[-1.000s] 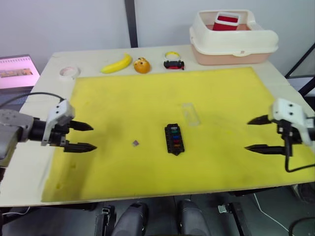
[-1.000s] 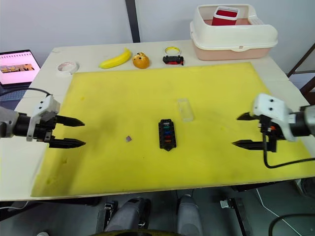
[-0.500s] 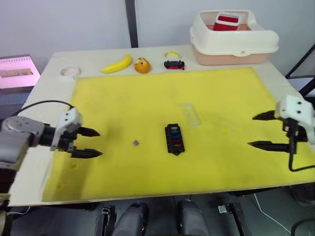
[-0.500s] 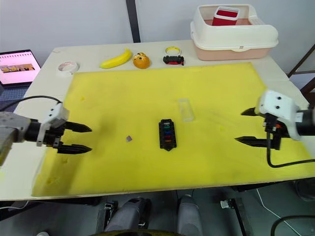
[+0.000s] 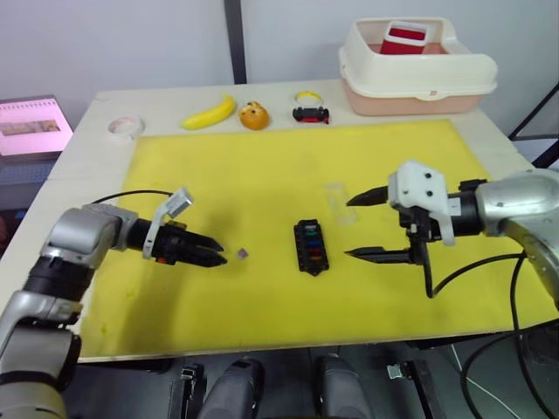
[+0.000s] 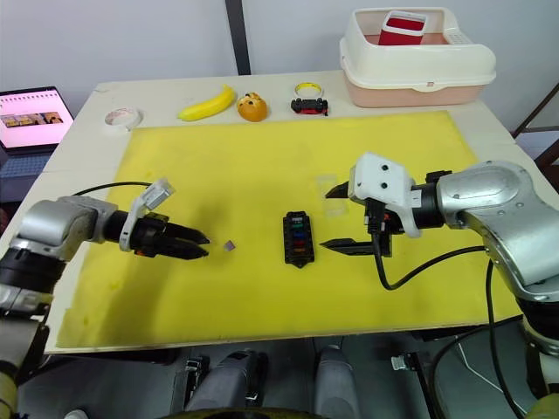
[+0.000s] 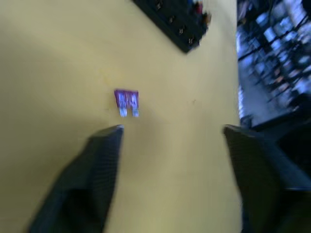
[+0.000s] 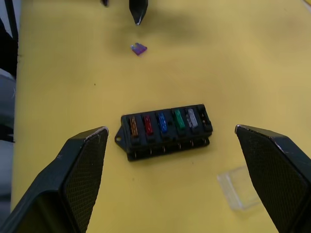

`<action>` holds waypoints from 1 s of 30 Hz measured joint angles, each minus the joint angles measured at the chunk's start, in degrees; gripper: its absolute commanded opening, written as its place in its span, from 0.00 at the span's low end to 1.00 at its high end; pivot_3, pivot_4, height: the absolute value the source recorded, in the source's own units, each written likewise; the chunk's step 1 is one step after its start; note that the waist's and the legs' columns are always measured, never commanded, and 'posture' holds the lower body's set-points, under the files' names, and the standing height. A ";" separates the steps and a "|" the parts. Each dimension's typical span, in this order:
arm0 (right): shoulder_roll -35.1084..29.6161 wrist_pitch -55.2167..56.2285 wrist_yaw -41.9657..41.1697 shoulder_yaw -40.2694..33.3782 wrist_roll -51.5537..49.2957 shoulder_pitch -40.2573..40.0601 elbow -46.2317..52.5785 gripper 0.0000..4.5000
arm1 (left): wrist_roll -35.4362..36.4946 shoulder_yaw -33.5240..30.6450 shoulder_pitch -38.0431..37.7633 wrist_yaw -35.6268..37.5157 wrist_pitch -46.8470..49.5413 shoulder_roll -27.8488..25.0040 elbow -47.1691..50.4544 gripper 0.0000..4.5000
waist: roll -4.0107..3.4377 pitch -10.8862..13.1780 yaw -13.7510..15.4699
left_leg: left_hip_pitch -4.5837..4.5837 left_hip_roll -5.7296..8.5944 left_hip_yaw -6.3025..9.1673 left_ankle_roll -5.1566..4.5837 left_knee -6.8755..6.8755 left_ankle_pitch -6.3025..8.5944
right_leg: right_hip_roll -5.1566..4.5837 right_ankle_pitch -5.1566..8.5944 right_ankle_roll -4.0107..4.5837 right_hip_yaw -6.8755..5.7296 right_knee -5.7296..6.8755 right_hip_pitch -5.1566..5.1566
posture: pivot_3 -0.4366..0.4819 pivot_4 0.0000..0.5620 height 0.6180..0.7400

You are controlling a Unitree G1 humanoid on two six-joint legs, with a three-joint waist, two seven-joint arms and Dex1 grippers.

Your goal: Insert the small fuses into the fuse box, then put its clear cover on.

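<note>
The right wrist view shows five fuses seated in the fuse box (image 8: 166, 131), one slot empty. One purple fuse (image 7: 127, 101) lies loose before the wide left tool (image 5: 214, 256); the right tool (image 5: 358, 228) gapes wide beside one clear cover (image 8: 238, 193).

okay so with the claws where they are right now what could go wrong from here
The purple fuse lies flat on the yellow mat, just ahead of the open left claw; it is tiny, so the tips could push it along instead of pinching it.

The open right claw hovers near the clear cover beside the fuse box. The cover is almost invisible and could get knocked aside.

One slot of the box looks empty; closing it now would leave the purple fuse out.
</note>
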State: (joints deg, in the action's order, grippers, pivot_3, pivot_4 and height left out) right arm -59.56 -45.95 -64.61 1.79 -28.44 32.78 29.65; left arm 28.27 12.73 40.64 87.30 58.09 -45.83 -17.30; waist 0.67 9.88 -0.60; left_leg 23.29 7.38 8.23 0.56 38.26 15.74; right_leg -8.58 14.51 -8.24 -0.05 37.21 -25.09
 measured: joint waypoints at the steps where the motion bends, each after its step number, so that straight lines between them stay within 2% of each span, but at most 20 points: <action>1: 0.01 -0.09 0.35 0.14 -0.01 0.01 0.10 1.00 | -0.02 0.08 1.43 -0.08 1.67 1.05 -2.32 0.36 | 0.00 0.00 -0.03 | 0.00 0.00 0.00 0.00 0.00 0.00 | 0.00 0.00 0.00 0.00 0.00 0.00 | 0.48 0.27 1.00; 2: 0.02 -0.17 0.65 0.18 -0.01 -0.01 0.28 1.00 | -0.02 0.29 2.32 -0.15 2.72 1.61 -3.67 0.25 | 0.01 0.00 -0.10 | 0.00 0.00 0.00 0.00 0.00 0.00 | 0.00 0.00 0.00 0.00 0.00 -0.01 | 0.48 0.27 1.00; 8: -0.03 -1.04 1.86 0.34 -0.17 -0.60 1.77 1.00 | -1.60 4.07 6.35 -0.05 6.17 4.73 -12.73 0.25 | 0.00 0.00 -0.30 | 0.00 0.00 -0.01 0.00 -0.01 0.00 | 0.01 0.00 0.00 0.00 0.02 -0.05 | 0.48 0.27 1.00; 13: -0.04 -1.58 2.35 0.34 -0.87 -0.67 2.37 1.00 | -2.88 6.06 7.05 0.10 6.15 6.23 -15.31 0.25 | 0.01 0.00 -0.17 | 0.01 0.00 -0.01 0.00 0.00 0.00 | 0.00 0.00 0.00 0.01 0.02 -0.04 | 0.48 0.27 1.00; 30: -0.04 -2.47 3.21 1.45 -1.73 -0.65 2.84 1.00 | -5.54 6.03 8.98 1.23 1.22 9.56 -22.49 0.25 | 0.03 -0.02 0.18 | 0.00 0.03 0.01 0.00 0.06 -0.01 | -0.02 -0.02 -0.04 0.01 0.03 0.02 | 0.48 0.27 1.00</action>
State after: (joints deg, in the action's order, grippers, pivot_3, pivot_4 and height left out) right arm -59.60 -48.42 -61.40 3.24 -30.18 32.13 32.48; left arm 22.74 18.76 49.63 88.53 59.31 -36.27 -39.79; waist 0.69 9.86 -0.43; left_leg 23.29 7.40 8.24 0.57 38.32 15.73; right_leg -8.59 14.48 -8.29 -0.04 37.24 -25.07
